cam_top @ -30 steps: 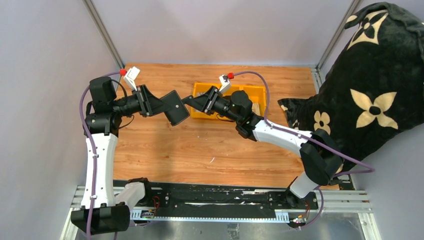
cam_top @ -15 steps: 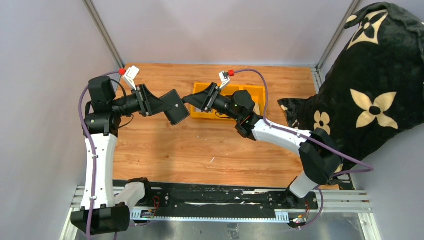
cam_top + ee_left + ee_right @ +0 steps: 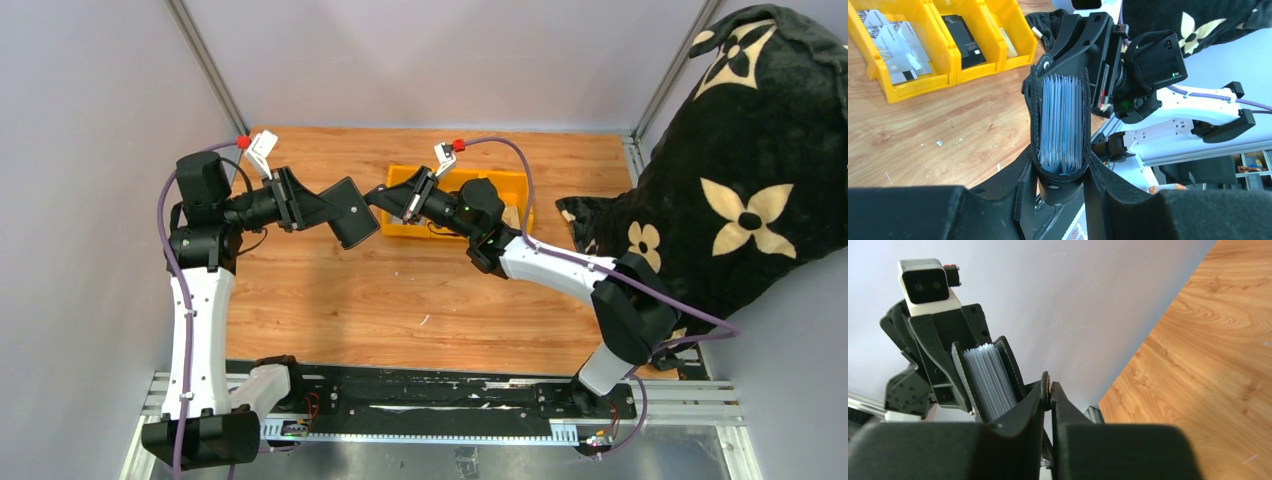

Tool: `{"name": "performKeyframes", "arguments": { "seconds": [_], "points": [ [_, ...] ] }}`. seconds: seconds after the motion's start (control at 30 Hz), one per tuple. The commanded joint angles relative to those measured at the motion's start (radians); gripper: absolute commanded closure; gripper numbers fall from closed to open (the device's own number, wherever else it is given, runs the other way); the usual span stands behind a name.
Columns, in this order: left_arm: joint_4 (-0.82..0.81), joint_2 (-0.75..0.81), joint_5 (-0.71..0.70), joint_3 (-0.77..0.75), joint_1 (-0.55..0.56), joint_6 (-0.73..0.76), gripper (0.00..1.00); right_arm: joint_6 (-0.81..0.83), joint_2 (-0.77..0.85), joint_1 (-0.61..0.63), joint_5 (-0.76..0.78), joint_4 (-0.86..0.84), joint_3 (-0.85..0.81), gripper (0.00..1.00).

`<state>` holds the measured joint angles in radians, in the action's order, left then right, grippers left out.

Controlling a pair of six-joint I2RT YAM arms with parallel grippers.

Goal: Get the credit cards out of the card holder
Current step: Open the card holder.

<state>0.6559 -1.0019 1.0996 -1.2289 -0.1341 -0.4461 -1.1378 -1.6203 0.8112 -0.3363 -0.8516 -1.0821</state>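
The right gripper (image 3: 1049, 390) stood with its jaws nearly together. A thin strip with a round snap sat between the fingertips, which I read as the strap tab of the card holder (image 3: 1034, 115). The holder hung above the table (image 3: 948, 135), touching nothing below, and lay directly to the left of the right gripper.

The credit cards (image 3: 1062, 122) stood on edge as a tight stack between the holder's two black walls. Their exposed edges faced the right gripper, with the stack's long axis running across the line between the two grippers.

The left gripper (image 3: 1061, 167) clamped the holder's far end, jaws part-open around its thickness.

I judged that the right arm, being nearer the open side, had to shift from the tab onto the card edges.

Beyond, the yellow bins (image 3: 948, 80) held loose pale cards (image 3: 893, 37) in one compartment and a black item (image 3: 964, 42) in the next.
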Motion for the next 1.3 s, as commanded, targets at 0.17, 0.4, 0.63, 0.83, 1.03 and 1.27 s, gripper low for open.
{"name": "performKeyframes", "arguments": {
  "seconds": [0.17,0.4,0.63,0.83,1.03,1.27],
  "points": [
    [-0.12,0.043,0.001,0.091,0.002,-0.029,0.44,0.188,0.084,0.0,-0.057,0.174,-0.087,1.0],
    [-0.173,0.049,-0.024,0.184,0.002,-0.049,0.22,0.494,0.139,0.0,-0.201,0.549,-0.229,1.0],
    [-0.112,0.091,-0.047,0.219,0.003,0.089,0.36,0.748,0.087,0.01,-0.335,0.975,-0.465,1.0],
    [-0.097,0.196,-0.102,0.249,0.004,0.29,0.36,0.866,0.063,0.026,-0.404,1.126,-0.575,1.0],
    [0.054,0.176,-0.079,0.173,0.004,0.494,0.39,0.904,0.075,0.03,-0.434,1.159,-0.608,1.0],
    [0.182,0.155,0.061,0.083,0.004,0.634,0.38,0.964,0.079,0.031,-0.421,1.235,-0.648,1.0]
  ]
}}
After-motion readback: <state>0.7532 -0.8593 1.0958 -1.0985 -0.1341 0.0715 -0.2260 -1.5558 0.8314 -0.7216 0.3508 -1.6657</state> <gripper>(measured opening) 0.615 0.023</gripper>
